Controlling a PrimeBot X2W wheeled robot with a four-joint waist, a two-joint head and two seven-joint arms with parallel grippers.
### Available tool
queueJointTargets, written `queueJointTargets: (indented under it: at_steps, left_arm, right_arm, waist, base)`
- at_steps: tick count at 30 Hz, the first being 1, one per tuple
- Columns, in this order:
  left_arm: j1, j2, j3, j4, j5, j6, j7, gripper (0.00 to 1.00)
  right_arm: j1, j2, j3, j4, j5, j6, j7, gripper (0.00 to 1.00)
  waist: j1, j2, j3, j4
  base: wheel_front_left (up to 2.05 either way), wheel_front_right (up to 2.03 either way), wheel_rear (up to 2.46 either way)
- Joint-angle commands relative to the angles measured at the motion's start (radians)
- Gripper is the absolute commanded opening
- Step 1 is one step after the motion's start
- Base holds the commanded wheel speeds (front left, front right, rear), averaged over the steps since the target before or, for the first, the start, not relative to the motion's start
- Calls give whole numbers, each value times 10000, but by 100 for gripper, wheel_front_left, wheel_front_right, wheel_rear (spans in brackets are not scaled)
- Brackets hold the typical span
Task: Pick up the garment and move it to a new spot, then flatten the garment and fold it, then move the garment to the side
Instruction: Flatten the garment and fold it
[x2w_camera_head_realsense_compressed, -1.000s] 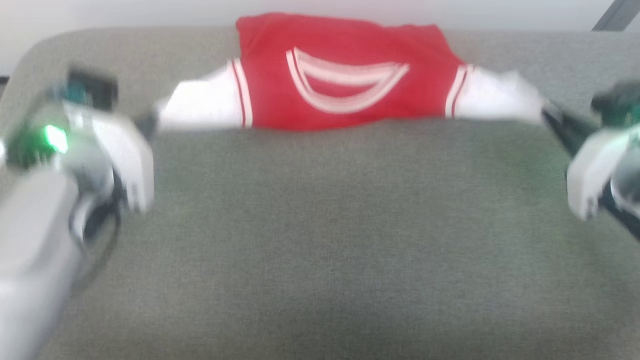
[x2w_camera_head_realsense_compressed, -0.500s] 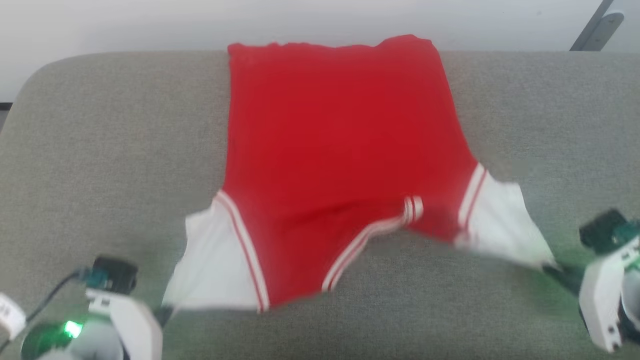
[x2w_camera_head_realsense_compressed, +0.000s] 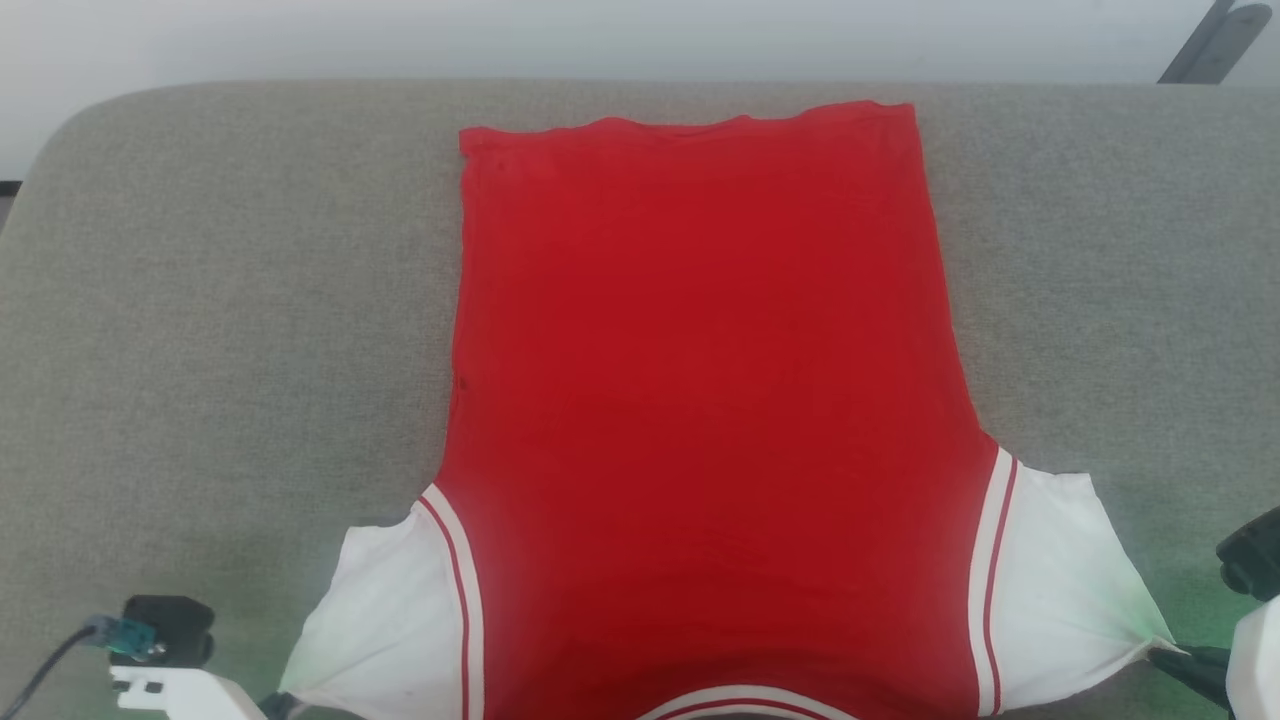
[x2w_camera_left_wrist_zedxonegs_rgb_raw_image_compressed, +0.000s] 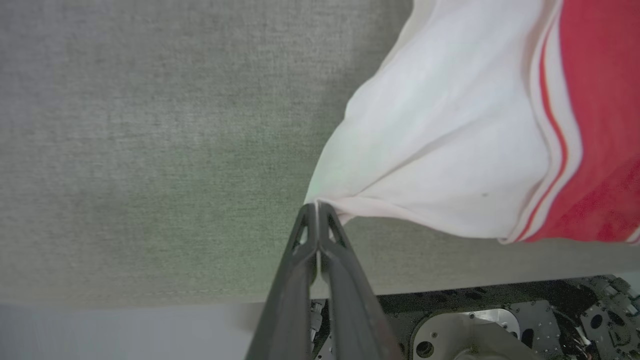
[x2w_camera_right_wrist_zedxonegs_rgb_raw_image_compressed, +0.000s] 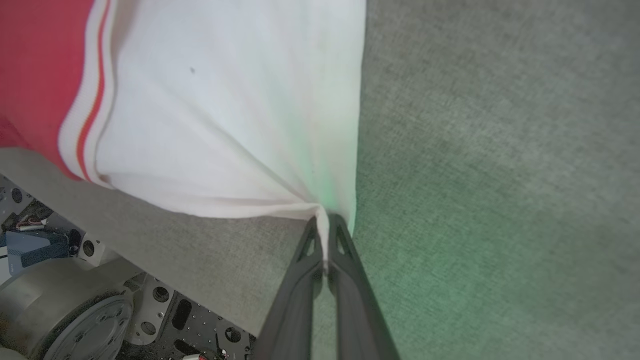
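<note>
The garment (x2w_camera_head_realsense_compressed: 700, 400), a red T-shirt with white sleeves, lies stretched flat on the grey cushion, hem at the far side and striped collar at the near edge. My left gripper (x2w_camera_head_realsense_compressed: 275, 703) is shut on the tip of the left white sleeve (x2w_camera_left_wrist_zedxonegs_rgb_raw_image_compressed: 440, 150), pinching the cloth between its dark fingers (x2w_camera_left_wrist_zedxonegs_rgb_raw_image_compressed: 300, 250). At the lower right my right gripper (x2w_camera_head_realsense_compressed: 1160, 652) is shut on the corner of the other white sleeve (x2w_camera_right_wrist_zedxonegs_rgb_raw_image_compressed: 225, 125), which bunches at its fingertips (x2w_camera_right_wrist_zedxonegs_rgb_raw_image_compressed: 325, 225). Both sleeves are pulled taut outward.
The grey fabric cushion (x2w_camera_head_realsense_compressed: 220, 330) spreads wide on both sides of the shirt. Its near edge (x2w_camera_left_wrist_zedxonegs_rgb_raw_image_compressed: 150, 295) drops off to the robot's base (x2w_camera_right_wrist_zedxonegs_rgb_raw_image_compressed: 65, 310). A pale wall runs behind, with a dark strut (x2w_camera_head_realsense_compressed: 1205, 40) at the top right.
The shirt was drawn toward me and now lies spread out flat down the cushion, where before it was bunched at the far edge. Both grippers came back to the near corners.
</note>
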Motion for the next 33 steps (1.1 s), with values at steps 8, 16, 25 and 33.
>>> queueJointTargets:
  at_steps: [8, 16, 25, 33]
  left_arm:
    - [-566, -448, -329, 68, 349, -224, -149, 0]
    - [-1079, -856, -515, 108, 711, -468, -548, 0]
    - [-1645, -1254, -909, 137, 980, -744, -593, 0]
    - [-2582, -1821, -1371, 322, 1335, -1147, -467, 0]
  right_arm:
    - [161, 1144, -778, 839, -739, -33, 570, 32]
    - [-21, 1461, -2463, -271, -969, -22, 1602, 100]
    - [-1231, 2142, -4683, -1825, -2463, -21, 2416, 100]
    - [-4262, 3668, -4718, 165, -4281, -22, 1759, 100]
  waist:
    - [0, -1, 226, 41]
    - [0, -1, 282, 155]
    - [0, -1, 482, 542]
    - [0, -1, 1092, 1257]
  base:
    - [0, 0, 0]
    - [0, 0, 0]
    - [0, 0, 0]
    - [0, 0, 0]
